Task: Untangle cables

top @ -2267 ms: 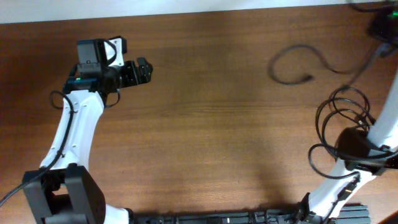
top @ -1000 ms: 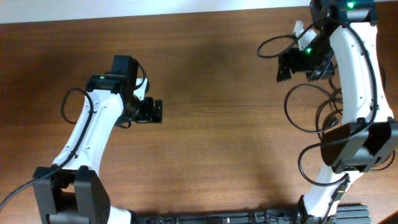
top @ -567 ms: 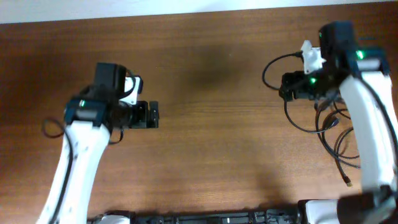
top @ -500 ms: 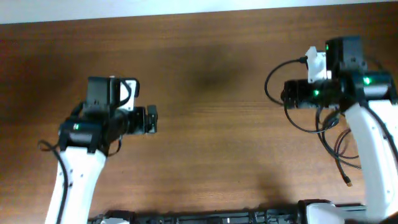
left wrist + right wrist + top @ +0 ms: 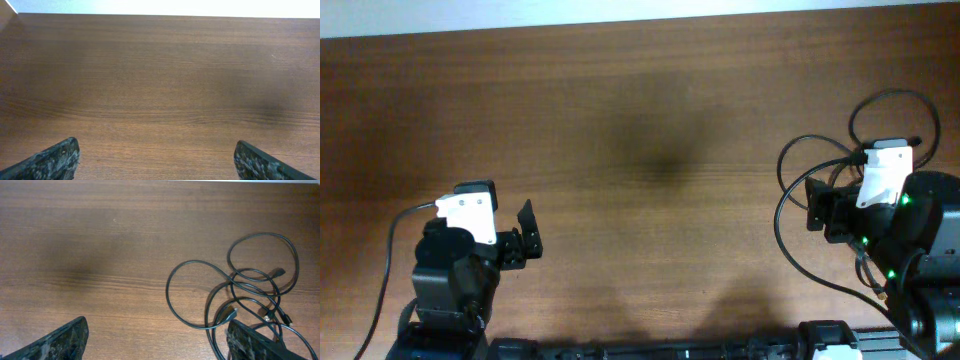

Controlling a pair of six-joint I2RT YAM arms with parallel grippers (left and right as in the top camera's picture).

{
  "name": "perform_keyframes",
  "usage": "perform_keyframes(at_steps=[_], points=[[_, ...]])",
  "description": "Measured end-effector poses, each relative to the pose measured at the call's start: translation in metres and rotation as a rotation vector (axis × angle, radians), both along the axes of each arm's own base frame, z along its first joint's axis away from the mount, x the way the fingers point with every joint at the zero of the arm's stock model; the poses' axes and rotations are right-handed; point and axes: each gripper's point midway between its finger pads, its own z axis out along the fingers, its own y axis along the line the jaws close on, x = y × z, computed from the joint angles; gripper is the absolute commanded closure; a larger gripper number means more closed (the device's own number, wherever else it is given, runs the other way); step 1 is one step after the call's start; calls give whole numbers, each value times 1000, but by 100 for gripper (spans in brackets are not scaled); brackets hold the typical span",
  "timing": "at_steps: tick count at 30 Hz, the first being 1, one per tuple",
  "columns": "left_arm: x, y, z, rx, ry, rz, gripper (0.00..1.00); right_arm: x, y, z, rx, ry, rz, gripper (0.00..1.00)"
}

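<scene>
The cables (image 5: 262, 233) are thin black cords lying in overlapping loops on the wooden table, with small plugs (image 5: 229, 314) among them. In the overhead view the cables (image 5: 886, 94) sit at the right side, partly under my right arm. My right gripper (image 5: 157, 341) is open above the wood, and its right fingertip (image 5: 250, 341) hangs over the loops' near edge without holding them. In the overhead view the right gripper (image 5: 817, 205) points left. My left gripper (image 5: 525, 242) is open at the front left, far from the cables. In its wrist view the left gripper (image 5: 156, 161) has only bare wood between its fingers.
The brown wooden table (image 5: 650, 120) runs to a pale far edge (image 5: 165, 6). The arm bases and a dark rail (image 5: 650, 352) sit along the front edge.
Both arms have drawn back from mid-table toward the front edge. The right gripper has come off the cables, which lie loose. Both grippers are now open.
</scene>
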Motion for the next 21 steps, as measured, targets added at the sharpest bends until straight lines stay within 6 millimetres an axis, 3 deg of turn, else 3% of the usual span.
perform_keyframes(at_steps=[5, 12, 20, 21], points=[[0, 1, 0, 2, -1, 3, 1, 7, 0, -8, 1, 39, 0, 13], [0, 1, 0, 2, -1, 3, 1, 16, -3, -35, -6, 155, -11, 13], [0, 1, 0, 2, -1, 3, 1, -24, -4, 13, -17, -83, -21, 12], [0, 1, 0, 2, -1, 3, 1, -25, -4, 17, -17, -124, -20, 1]])
